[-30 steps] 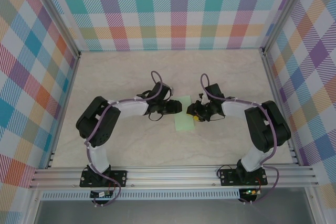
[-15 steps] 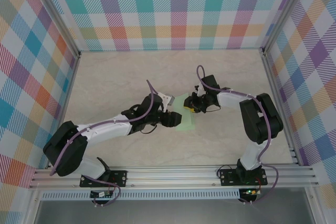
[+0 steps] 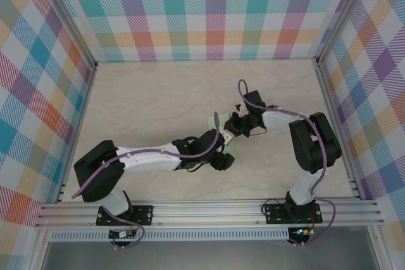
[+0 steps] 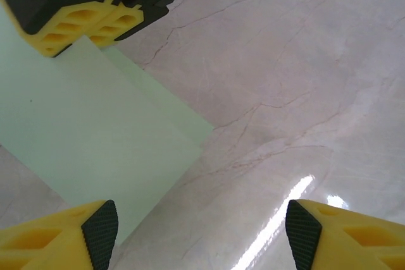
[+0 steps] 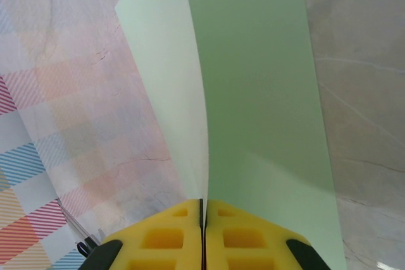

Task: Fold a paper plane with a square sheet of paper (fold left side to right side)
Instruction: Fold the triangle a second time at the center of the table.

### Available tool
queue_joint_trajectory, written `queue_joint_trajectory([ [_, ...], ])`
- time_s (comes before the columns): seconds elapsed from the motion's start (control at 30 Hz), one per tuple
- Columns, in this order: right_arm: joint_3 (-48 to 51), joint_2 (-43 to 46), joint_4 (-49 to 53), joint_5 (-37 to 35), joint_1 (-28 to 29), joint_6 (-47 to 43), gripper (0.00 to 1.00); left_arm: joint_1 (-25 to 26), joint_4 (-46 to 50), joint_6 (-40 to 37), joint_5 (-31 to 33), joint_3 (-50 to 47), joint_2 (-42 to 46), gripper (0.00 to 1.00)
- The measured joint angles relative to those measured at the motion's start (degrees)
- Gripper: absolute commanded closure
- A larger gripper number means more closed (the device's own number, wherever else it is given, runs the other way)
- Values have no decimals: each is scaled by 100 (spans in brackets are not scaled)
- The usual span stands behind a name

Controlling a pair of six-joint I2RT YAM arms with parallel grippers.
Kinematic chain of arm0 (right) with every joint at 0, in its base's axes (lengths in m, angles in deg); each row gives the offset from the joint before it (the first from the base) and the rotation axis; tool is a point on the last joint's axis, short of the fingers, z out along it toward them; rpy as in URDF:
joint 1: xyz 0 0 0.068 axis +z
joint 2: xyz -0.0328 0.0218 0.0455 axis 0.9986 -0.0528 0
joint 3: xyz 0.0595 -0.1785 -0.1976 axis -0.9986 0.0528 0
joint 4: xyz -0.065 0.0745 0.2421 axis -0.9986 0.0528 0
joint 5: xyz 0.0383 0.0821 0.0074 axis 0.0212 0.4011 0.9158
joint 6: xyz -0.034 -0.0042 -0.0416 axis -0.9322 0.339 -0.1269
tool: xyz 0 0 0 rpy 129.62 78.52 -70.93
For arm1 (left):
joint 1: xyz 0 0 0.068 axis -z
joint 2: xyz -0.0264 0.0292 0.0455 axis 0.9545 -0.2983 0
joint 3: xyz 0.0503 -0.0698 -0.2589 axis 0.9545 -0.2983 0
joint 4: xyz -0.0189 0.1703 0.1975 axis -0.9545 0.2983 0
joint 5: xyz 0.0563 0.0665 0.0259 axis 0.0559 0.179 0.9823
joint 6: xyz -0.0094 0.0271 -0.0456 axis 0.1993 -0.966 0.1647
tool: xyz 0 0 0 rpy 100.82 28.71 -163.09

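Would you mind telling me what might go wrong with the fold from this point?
The right tool is shut on just the edge of the paper sheet, so the sheet might slip out or tear. The left tool stands open over the sheet and seems not to pin it, so it may slide on the glossy table. The two tools sit close together and might bump.

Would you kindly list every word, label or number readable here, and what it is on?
None can be read.
The thin pale mint-green square sheet of paper is blank; the multicoloured plaid walls and the pale marble-look table carry only pattern.
Any marking on the small black modules below the arm bases is too small to read.
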Motion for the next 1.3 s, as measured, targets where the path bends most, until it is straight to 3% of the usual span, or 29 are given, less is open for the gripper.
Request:
queue_joint_trajectory([
  [0.27, 0, 0, 24, 2, 0, -4, 92, 258, 411, -140, 1008, 730, -857, 25],
  [0.43, 0, 0, 24, 2, 0, -4, 91, 302, 658, -133, 1663, 1093, -1139, 30],
  [0.53, 0, 0, 26, 0, 0, -7, 89, 330, 699, -131, 1895, 1137, -1196, 38],
  [0.7, 0, 2, 90, -33, 0, -66, 85, 400, 793, -151, 2035, 1137, -1211, 69],
  [0.87, -24, 13, 264, -131, 0, -177, 76, 413, 780, -90, 2009, 1137, -1211, 89],
  [0.97, -109, 52, 422, -219, 0, -282, 71, 413, 769, -42, 1934, 1137, -1211, 95],
  [1.3, -590, 540, 885, -470, -201, -603, 50, 376, 715, 120, 1526, 1084, -1207, 100],
])
